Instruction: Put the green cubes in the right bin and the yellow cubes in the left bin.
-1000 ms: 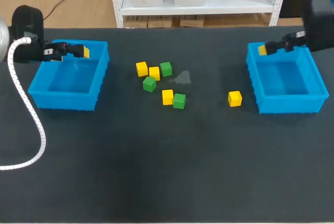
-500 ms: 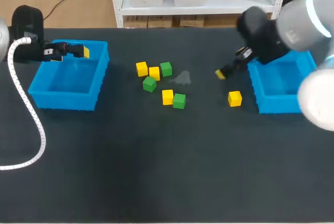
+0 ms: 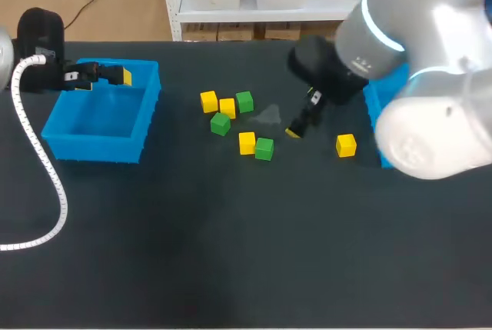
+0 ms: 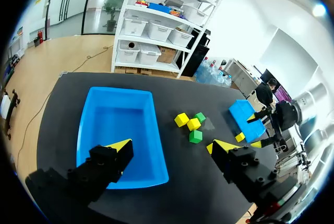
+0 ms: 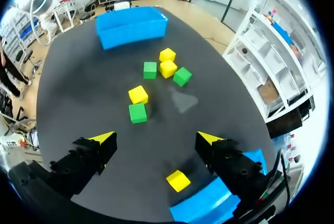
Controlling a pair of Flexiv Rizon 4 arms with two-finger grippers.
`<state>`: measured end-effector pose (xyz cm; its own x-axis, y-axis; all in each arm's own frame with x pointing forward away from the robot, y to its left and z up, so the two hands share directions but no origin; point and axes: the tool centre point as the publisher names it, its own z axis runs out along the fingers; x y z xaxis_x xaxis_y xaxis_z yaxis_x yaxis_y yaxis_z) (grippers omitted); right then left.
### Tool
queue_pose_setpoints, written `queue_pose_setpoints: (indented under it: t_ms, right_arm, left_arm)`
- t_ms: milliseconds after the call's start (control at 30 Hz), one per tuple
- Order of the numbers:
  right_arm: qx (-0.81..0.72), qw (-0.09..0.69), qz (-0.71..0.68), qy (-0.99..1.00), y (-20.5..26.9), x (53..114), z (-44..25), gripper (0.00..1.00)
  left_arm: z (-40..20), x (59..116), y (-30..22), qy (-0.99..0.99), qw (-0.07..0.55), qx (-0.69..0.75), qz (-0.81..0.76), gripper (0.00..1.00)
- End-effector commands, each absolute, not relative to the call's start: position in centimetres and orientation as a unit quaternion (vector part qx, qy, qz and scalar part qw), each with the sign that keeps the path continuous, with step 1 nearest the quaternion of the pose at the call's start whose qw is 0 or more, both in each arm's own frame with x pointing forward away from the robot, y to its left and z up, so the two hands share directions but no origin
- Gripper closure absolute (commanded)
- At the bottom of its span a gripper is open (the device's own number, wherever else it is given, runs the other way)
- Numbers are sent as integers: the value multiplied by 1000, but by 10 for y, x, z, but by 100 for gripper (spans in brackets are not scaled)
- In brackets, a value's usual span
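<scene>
Dark table (image 3: 231,253) is carrying cubes sitting flat, variously skewed: green cubes (image 3: 244,101) and yellow cubes (image 3: 227,108) clustered mid-table, one lone yellow cube (image 3: 346,145) beside the right bin (image 3: 372,118). Right gripper (image 3: 294,131) is hanging tilted downward between cluster and loner, fingers spread, empty. Left gripper (image 3: 123,76), likewise spread and empty, is hovering over the left bin (image 3: 58,149).

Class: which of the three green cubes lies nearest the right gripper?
The green cube at the cluster's near edge, beside a yellow cube, just off the right gripper; the other two sit farther back.
</scene>
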<state>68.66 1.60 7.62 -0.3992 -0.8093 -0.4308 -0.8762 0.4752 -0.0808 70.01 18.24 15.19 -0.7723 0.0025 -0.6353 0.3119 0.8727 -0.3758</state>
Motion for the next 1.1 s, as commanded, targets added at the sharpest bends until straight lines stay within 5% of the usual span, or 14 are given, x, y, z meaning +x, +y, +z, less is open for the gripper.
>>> queue_pose_setpoints:
  t_ms: [33, 1100]
  right_arm:
    - [-507, 205, 64, 835, 31, 695, 59, 0]
    - [-528, 159, 17, 834, 72, 695, -16, 0]
  left_arm:
    - [150, 700, 184, 909, 329, 88, -242, 0]
    - [150, 700, 184, 909, 329, 88, -242, 0]
